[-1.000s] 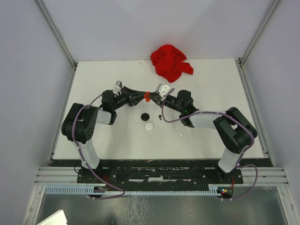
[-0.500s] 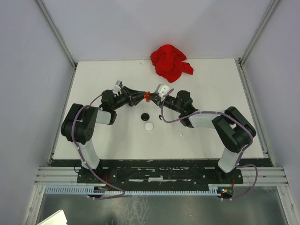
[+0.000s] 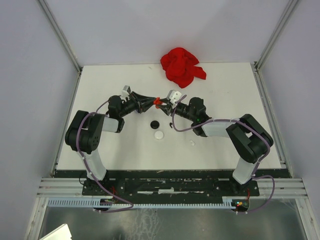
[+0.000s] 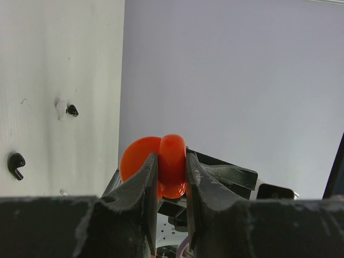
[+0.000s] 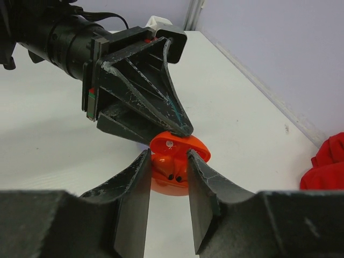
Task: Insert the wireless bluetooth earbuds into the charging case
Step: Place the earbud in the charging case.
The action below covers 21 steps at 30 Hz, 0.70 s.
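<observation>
The red charging case (image 4: 173, 148) is held in the air over the table (image 3: 110, 85), clamped edge-on between the two fingers of the left pincer (image 3: 151, 102). In the right wrist view its lid is seen hinged open. Two small dark spots are visible in the lower shell, but what they are cannot be made out.

The right pincer (image 5: 167, 158) is set against the case from the opposite side. Its jaws are apart and the case shows in the gap between them. Whether the tips touch the case cannot be told.

Two of the wireless bluetooth earbuds are seen lying on the table. A black earbud (image 3: 170, 124) is placed below the case, toward the arm bases and slightly to its right. A white earbud (image 3: 192, 143) is placed further from the case in the same direction, well apart from the black one.

A black disc (image 3: 154, 124) is found almost straight below the case, toward the bases. A white disc (image 3: 159, 134) lies just beyond it on the side away from the case. A crumpled red cloth (image 3: 181, 66) is left on the far side of the case, at the back edge of the table.
</observation>
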Tool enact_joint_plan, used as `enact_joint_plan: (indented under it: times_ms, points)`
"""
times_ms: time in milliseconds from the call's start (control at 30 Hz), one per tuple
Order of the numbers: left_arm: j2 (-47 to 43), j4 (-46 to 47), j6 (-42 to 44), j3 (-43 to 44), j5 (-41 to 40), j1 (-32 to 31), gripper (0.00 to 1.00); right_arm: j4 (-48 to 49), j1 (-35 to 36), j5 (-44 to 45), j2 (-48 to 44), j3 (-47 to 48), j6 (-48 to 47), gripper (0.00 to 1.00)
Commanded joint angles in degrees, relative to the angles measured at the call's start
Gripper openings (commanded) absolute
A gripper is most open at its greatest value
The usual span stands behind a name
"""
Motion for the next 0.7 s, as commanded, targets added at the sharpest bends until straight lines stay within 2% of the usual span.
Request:
enact_joint_plan:
  times_ms: [0,167,267,367,467,567,667]
  points:
    - [-1.72,0.44,2.09,2.2,-0.43,-0.26,0.03,6.09,0.08,-0.63,-4.27,-0.76,3.32,0.4]
    - [-0.96,-0.44,3.14,2.21,-0.88,-0.3,0.03,6.56,-0.01,3.01,-7.43,-0.81,5.51,0.45]
    - [-0.73,-0.05,3.01,2.03,-0.88,-0.28,0.03,0.23,0.03,7.54,-9.58,0.37,5.79,0.51]
    - [-0.96,-0.08,3.04,1.99,-1.0,-0.27,0.03,-13.05,-0.01,13.24,-12.02,3.78,6.5,0.52]
    - [-1.16,-0.05,3.03,2.12,-1.24,-0.19,0.03,-25.62,-0.01,23.14,-13.35,7.67,12.16,0.52]
    - [-1.46,0.44,2.8,1.35,-2.76,0.12,0.03,-43.29,-0.02,32.2,-12.79,14.69,15.98,0.55]
    - [-1.39,5.39,-0.27,-1.06,-6.54,0.51,0.03,-58.27,0.05,33.8,-10.55,21.67,17.16,0.58]
